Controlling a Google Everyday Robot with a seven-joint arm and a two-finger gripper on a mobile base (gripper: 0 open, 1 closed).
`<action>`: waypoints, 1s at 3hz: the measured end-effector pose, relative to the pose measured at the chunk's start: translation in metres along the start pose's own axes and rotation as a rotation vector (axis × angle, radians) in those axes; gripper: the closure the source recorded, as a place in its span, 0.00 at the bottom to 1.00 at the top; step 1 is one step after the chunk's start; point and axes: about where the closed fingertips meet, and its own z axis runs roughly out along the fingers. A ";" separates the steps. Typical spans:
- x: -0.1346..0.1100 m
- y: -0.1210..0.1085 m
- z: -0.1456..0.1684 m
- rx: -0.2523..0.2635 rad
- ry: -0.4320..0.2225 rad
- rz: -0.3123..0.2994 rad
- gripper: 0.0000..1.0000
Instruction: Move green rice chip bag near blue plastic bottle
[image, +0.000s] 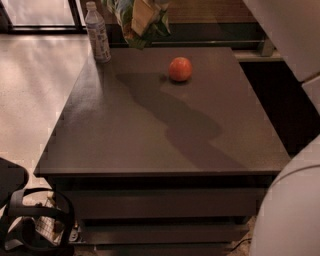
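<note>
claw (144, 15) at top edge, over far side of surface (150, 145), pinching green rice chip bag (121, 17) aloft | blue plastic bottle (97, 32) upright at far-left corner, near bag | risk: lowering too close could topple slim bottle; glossy bag could slip from pinch or swing | orange fruit (180, 69) apart, unlikely struck

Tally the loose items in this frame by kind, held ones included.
Snack bags: 1, the green rice chip bag, held aloft in the gripper at the view's top edge.
Bottles: 1, the blue plastic bottle, upright.
Fruit: 1, the orange-red round fruit.
Total: 3.
</note>
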 end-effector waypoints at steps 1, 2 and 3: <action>0.000 0.000 0.000 0.000 0.000 0.000 1.00; -0.001 -0.004 0.022 0.003 0.061 0.000 1.00; -0.003 -0.027 0.065 0.024 0.151 0.026 1.00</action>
